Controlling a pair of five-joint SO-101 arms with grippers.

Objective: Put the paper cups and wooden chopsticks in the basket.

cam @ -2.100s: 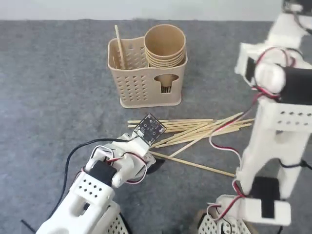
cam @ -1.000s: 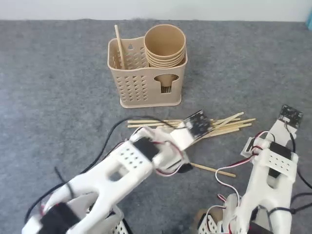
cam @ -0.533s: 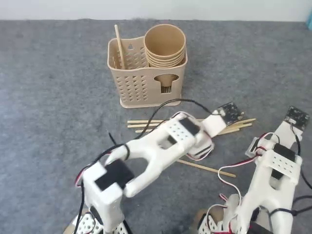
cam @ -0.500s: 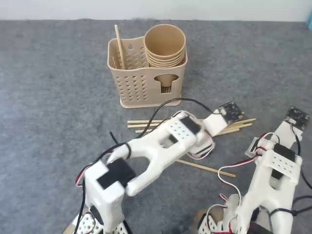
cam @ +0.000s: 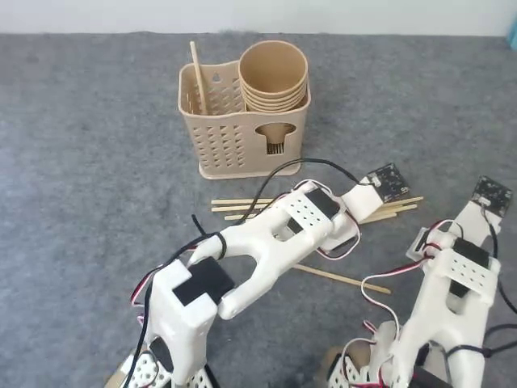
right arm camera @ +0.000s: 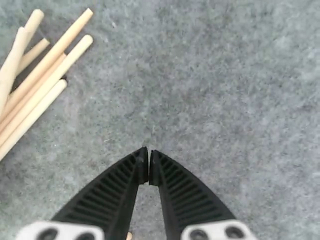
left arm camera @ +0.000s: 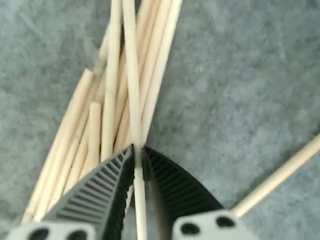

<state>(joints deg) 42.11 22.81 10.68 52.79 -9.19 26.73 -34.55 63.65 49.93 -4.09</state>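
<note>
A tan perforated basket [cam: 242, 137] stands at the back of the grey mat, with a stack of paper cups [cam: 273, 74] and one upright chopstick [cam: 196, 77] inside. Loose wooden chopsticks [cam: 258, 204] lie in a pile in front of it. My left arm [cam: 299, 222] stretches over the pile's right part. In the left wrist view, my left gripper [left arm camera: 137, 154] is shut on a single chopstick [left arm camera: 131, 75] lying on top of the pile [left arm camera: 107, 120]. My right gripper [right arm camera: 148, 154] is shut with nothing in it, over bare mat just past the chopstick ends [right arm camera: 40, 85].
One stray chopstick [cam: 343, 279] lies at an angle on the mat between the two arms. My right arm [cam: 452, 279] stands low at the right front. Bare grey mat spreads to the left of the basket and pile.
My left arm has swung from the pile's left end across to its right part. The right arm has come down from a raised pose and has held still over the last second.
</note>
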